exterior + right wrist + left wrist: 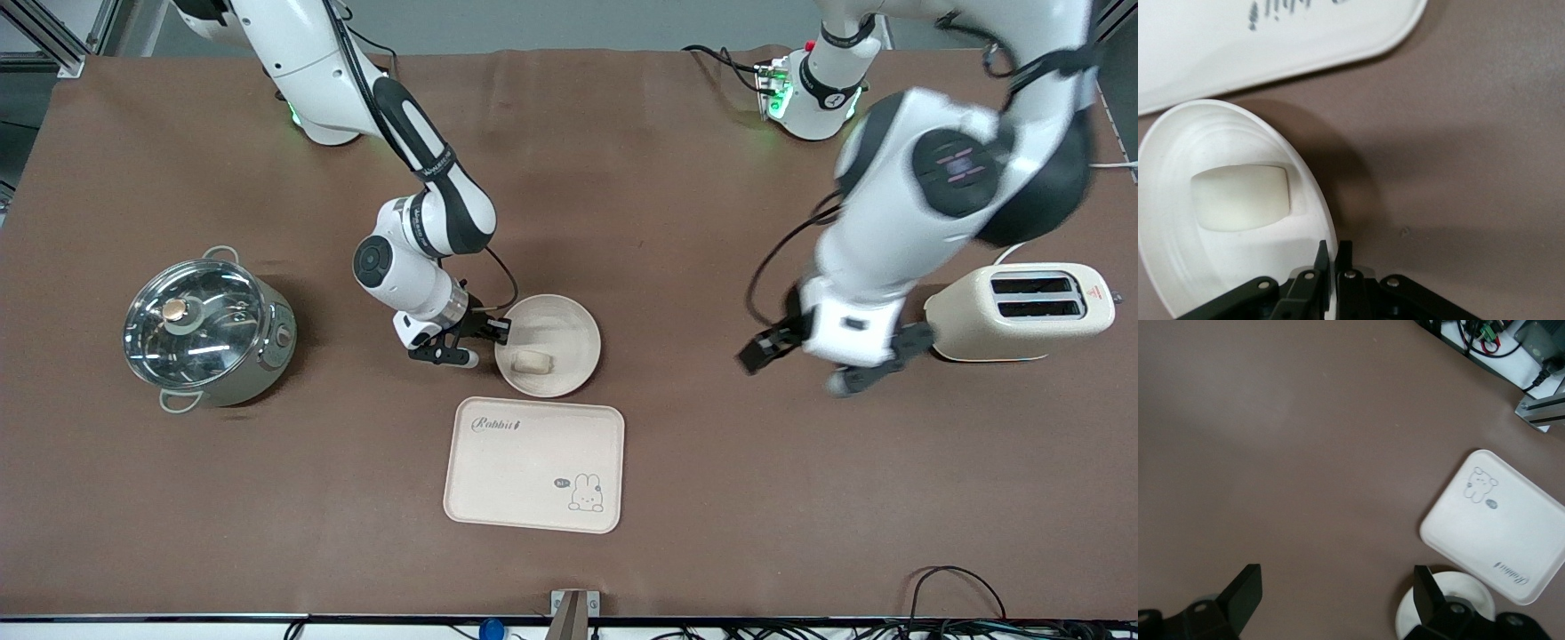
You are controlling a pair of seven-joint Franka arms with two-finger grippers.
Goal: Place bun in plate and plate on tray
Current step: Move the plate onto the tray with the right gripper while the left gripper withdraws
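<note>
The round cream plate (569,324) lies on the brown table, just farther from the front camera than the rectangular tray (533,462) with "Rabbit" lettering. The small white bun (533,362) lies in the plate. My right gripper (502,336) is shut on the plate's rim at the right arm's end. In the right wrist view the gripper (1335,257) pinches the rim of the plate (1178,167), with the bun (1241,197) inside and the tray (1271,47) close by. My left gripper (800,369) is open and empty over bare table beside the toaster. In its own view (1336,593) it shows the tray (1501,527) and plate (1465,593).
A steel pot with a glass lid (204,329) stands toward the right arm's end of the table. A cream toaster (1022,311) stands toward the left arm's end, next to the left gripper. Cables run along the table's front edge.
</note>
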